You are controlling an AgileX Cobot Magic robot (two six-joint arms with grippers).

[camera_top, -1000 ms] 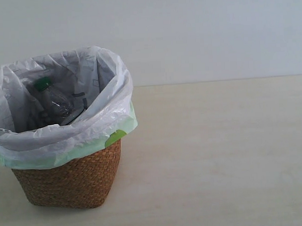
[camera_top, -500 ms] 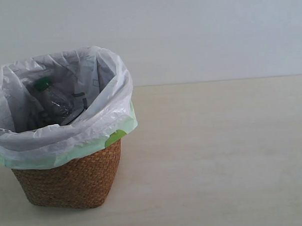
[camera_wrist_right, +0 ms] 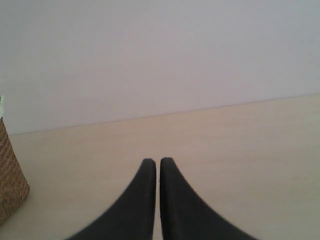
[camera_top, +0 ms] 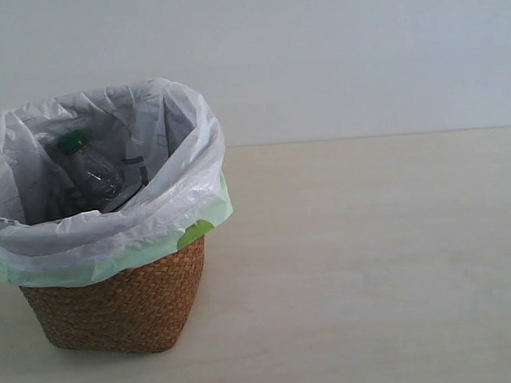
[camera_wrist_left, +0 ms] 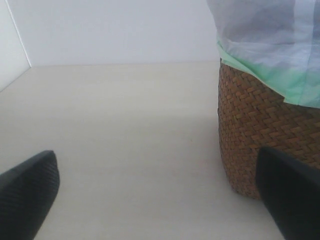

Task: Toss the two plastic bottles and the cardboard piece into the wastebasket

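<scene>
The wicker wastebasket (camera_top: 125, 303) with its white bag liner stands at the left of the exterior view. Inside it leans the smaller clear bottle with the green cap (camera_top: 86, 165). The larger bottle and the cardboard piece are hidden from view. Neither arm shows in the exterior view. In the left wrist view my left gripper (camera_wrist_left: 157, 192) is open, with only bare table between its fingers (camera_wrist_left: 27, 192), and the wastebasket (camera_wrist_left: 255, 125) stands close beside one finger. In the right wrist view my right gripper (camera_wrist_right: 158, 162) is shut on nothing, high over the table, with the wastebasket's edge (camera_wrist_right: 10, 175) off to one side.
A pale wooden table (camera_top: 369, 263) stretches to the right of the wastebasket. A plain white wall (camera_top: 334, 52) runs along the table's far edge.
</scene>
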